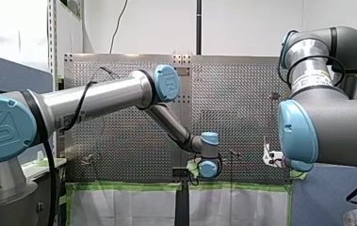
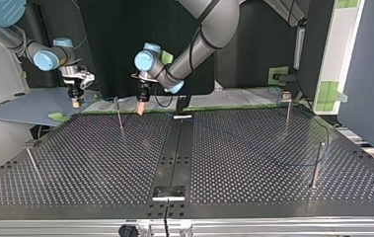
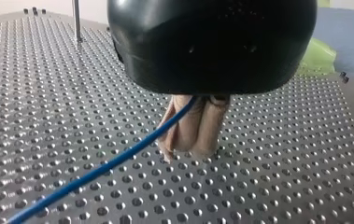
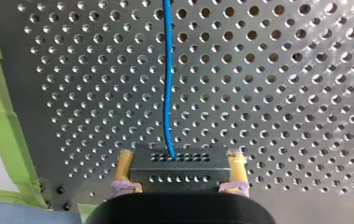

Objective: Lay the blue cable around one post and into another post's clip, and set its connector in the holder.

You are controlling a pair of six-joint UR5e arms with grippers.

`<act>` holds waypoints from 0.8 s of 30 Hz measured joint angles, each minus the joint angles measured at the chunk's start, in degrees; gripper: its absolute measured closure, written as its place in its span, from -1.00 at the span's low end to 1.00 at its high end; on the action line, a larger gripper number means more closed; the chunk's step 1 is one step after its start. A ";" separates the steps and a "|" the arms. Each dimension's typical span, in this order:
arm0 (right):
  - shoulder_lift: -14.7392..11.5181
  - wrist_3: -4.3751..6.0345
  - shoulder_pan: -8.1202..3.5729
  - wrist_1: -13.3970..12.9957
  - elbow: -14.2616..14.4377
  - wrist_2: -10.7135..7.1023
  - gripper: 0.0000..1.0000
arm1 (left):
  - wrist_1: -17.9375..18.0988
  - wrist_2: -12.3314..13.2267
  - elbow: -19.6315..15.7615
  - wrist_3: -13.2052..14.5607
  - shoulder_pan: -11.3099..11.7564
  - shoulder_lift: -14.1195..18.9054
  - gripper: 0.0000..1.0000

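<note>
My left end effector (image 3: 189, 150) has its beige pads pressed together on the blue cable (image 3: 104, 168), which slants away from them above the perforated tabletop (image 3: 282, 154). My right end effector (image 4: 180, 156) is clamped on the black connector (image 4: 179, 172) between its yellow pads, and the cable leaves the connector straight ahead. In the top view both hang at the far edge, left of the middle. The left one is just right of a thin post (image 2: 120, 116), and the right one is further left.
</note>
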 joint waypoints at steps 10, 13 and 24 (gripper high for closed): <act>0.00 0.46 -0.13 0.99 -2.58 -0.05 1.00 | -0.13 0.84 -0.79 -0.49 1.19 0.00 0.95; 0.02 0.51 -0.13 0.94 -3.14 -0.04 1.00 | -0.11 1.40 -0.64 -0.63 1.39 0.00 0.95; 0.14 0.68 -0.17 0.00 -4.40 -0.01 1.00 | 2.01 4.52 -0.30 -1.89 2.14 0.00 0.95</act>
